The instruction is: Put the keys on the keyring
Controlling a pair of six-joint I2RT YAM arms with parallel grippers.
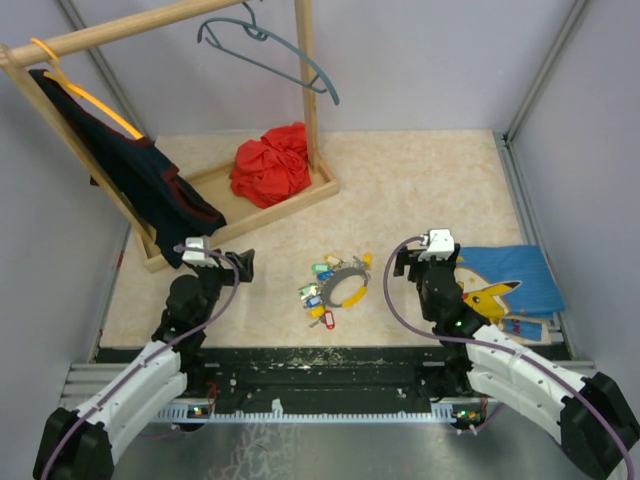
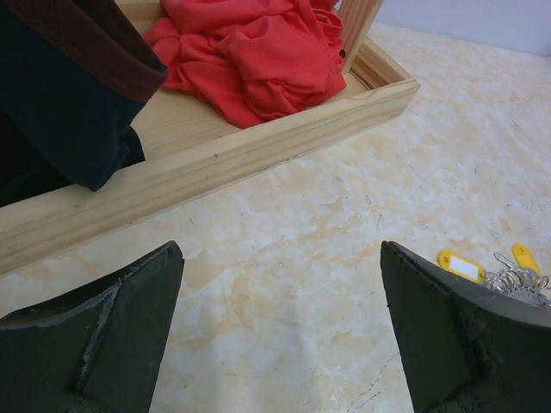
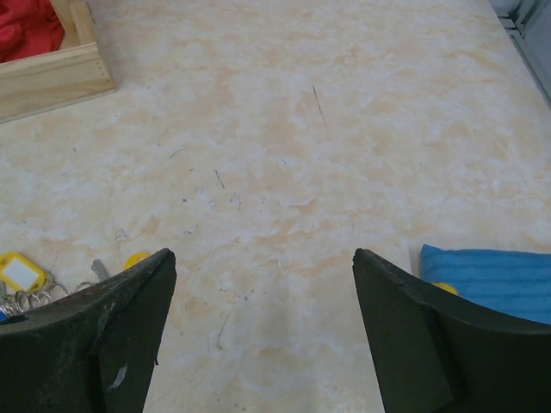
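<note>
The keys (image 1: 322, 292) lie in a cluster on the table's middle front, with blue, green, yellow and red tags bunched round the keyring (image 1: 350, 285), a grey ring with a yellow section. My left gripper (image 1: 243, 265) stands open to the left of the cluster, nothing between its fingers. In the left wrist view a yellow-tagged key (image 2: 460, 266) shows at the right edge beside the right fingertip (image 2: 430, 310). My right gripper (image 1: 401, 262) stands open to the right of the cluster, empty. A yellow-tagged key (image 3: 19, 273) lies at the left edge of the right wrist view.
A wooden rack with a tray base (image 1: 300, 195) stands at the back left, holding a red cloth (image 1: 272, 163). A dark garment (image 1: 150, 185) hangs on an orange hanger and a grey hanger (image 1: 270, 50) on the rail. A blue printed cloth (image 1: 515, 282) lies right.
</note>
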